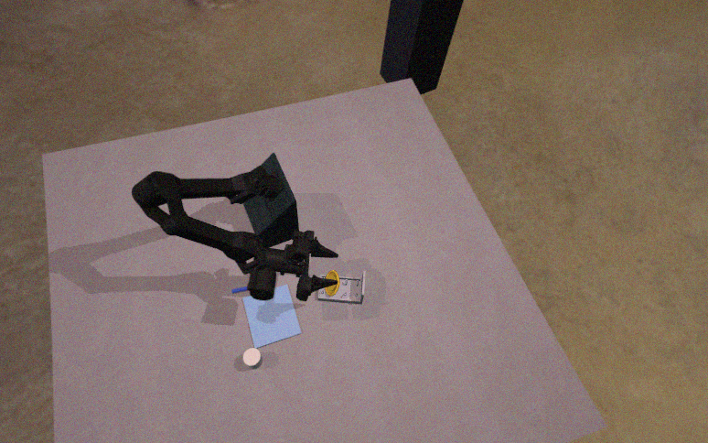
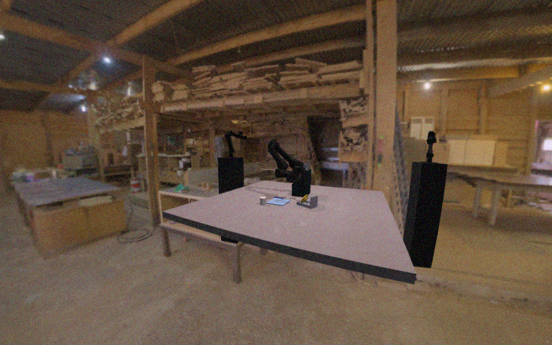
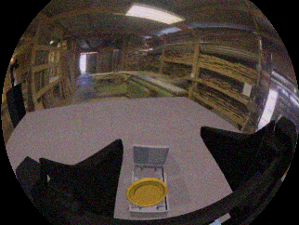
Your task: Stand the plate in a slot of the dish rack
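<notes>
The yellow plate (image 1: 332,290) (image 2: 304,198) (image 3: 147,191) is on edge in the grey dish rack (image 1: 356,290) (image 2: 314,202) (image 3: 150,156), near the end away from the tall end panel. It leans rather than standing quite vertical. Which slot holds its lower edge, and whether it is fully between the rails, I cannot tell. My gripper (image 1: 337,268) (image 3: 162,138) is open and empty. Its fingers are wide apart, above and back from the plate; in the top view one finger overlaps the plate, while the wrist view shows the plate apart from both fingers.
A light blue square mat (image 1: 279,326) (image 2: 278,202) lies beside the rack. A blue stick (image 1: 238,289) lies at its edge, partly hidden by the arm. A small pale cylinder (image 1: 252,356) (image 2: 262,200) stands past the mat. The arm's dark base block (image 1: 271,200) stands behind the rack.
</notes>
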`<action>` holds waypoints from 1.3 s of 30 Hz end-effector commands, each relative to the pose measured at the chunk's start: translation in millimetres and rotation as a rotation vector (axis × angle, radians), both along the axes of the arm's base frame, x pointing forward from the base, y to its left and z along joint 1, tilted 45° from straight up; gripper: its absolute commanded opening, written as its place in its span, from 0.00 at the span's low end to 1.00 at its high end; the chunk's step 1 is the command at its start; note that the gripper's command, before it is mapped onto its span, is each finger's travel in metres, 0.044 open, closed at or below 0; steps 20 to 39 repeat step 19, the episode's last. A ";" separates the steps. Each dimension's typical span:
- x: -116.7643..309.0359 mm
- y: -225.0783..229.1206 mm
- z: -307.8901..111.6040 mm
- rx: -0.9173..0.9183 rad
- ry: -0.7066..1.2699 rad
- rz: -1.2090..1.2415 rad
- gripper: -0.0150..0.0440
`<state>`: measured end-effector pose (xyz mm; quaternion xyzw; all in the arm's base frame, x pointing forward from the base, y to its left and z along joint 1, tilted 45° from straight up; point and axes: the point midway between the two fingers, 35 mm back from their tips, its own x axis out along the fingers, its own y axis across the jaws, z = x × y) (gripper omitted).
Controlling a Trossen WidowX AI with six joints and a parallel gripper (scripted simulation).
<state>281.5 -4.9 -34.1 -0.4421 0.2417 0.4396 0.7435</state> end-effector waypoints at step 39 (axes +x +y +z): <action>-14.9 7.5 -2.7 -0.033 0.498 -0.492 0.93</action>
